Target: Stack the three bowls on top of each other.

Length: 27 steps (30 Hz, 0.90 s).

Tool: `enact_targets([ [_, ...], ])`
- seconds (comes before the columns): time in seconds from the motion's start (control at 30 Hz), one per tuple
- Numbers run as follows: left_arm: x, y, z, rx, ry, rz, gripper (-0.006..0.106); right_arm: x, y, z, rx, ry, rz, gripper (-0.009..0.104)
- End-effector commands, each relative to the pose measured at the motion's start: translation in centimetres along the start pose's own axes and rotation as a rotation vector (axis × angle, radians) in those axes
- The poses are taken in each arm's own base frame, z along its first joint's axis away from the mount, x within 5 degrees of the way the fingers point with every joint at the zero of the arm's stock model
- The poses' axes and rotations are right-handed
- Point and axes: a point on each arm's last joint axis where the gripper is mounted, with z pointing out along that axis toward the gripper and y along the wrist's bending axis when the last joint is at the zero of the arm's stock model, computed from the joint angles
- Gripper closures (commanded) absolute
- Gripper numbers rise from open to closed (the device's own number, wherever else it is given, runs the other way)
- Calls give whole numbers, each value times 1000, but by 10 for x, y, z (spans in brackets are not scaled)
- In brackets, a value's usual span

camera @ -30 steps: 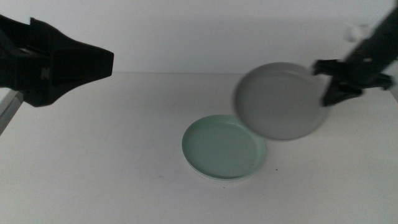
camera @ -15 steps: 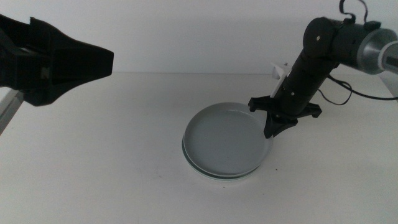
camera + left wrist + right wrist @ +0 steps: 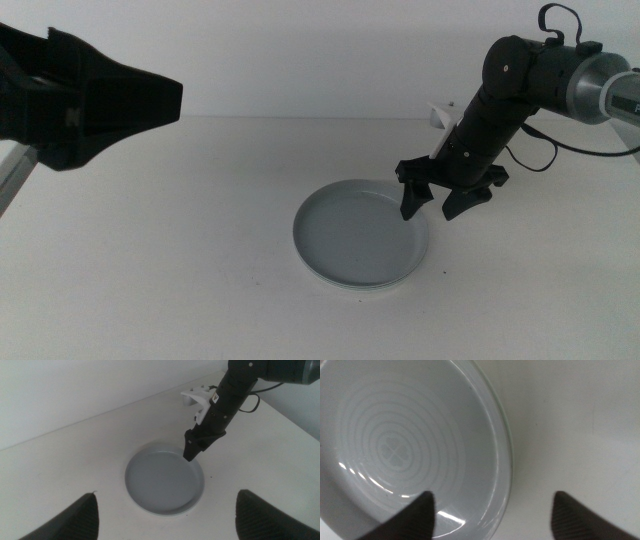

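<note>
The light grey bowl (image 3: 355, 230) lies on top of the stack at the table's middle, also in the left wrist view (image 3: 162, 477) and the right wrist view (image 3: 395, 445). Under it only a thin pale green rim (image 3: 350, 287) of the mint bowl shows. The white bowl is hidden. My right gripper (image 3: 428, 212) hangs open just above the grey bowl's right rim, empty, its jaws apart on both sides of the rim (image 3: 494, 497). It also shows in the left wrist view (image 3: 192, 452). My left gripper (image 3: 150, 100) waits open, high at the far left (image 3: 169, 494).
A small white part (image 3: 440, 115) is fixed to the right arm, at its wrist. A black cable (image 3: 545, 160) loops by the right arm. The table's left edge (image 3: 10, 175) shows under the left gripper.
The right gripper carried the grey bowl in from the right, set it on the mint bowl, let go, and now stands open slightly above the rim. The left gripper has not moved.
</note>
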Motion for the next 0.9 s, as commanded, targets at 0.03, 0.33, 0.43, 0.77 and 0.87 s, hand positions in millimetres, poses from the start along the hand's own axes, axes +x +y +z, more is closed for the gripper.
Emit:
enact_targets([
  [0.03,-1,0,-1,-5,-17,-7,7,-2,3,-22,-7,-68,-67,29],
  [0.33,-1,0,-1,-5,-17,-7,7,18,-26,-135,-23,-310,-32,17],
  [0.43,-1,0,-1,-5,-17,-7,7,38,-28,-173,-10,-406,-34,17],
  [0.77,-2,9,-2,-100,-90,34,7,120,-21,-225,105,-682,-22,17],
  [0.87,-6,17,-8,-199,-323,36,7,143,-20,-228,119,-757,-26,17],
])
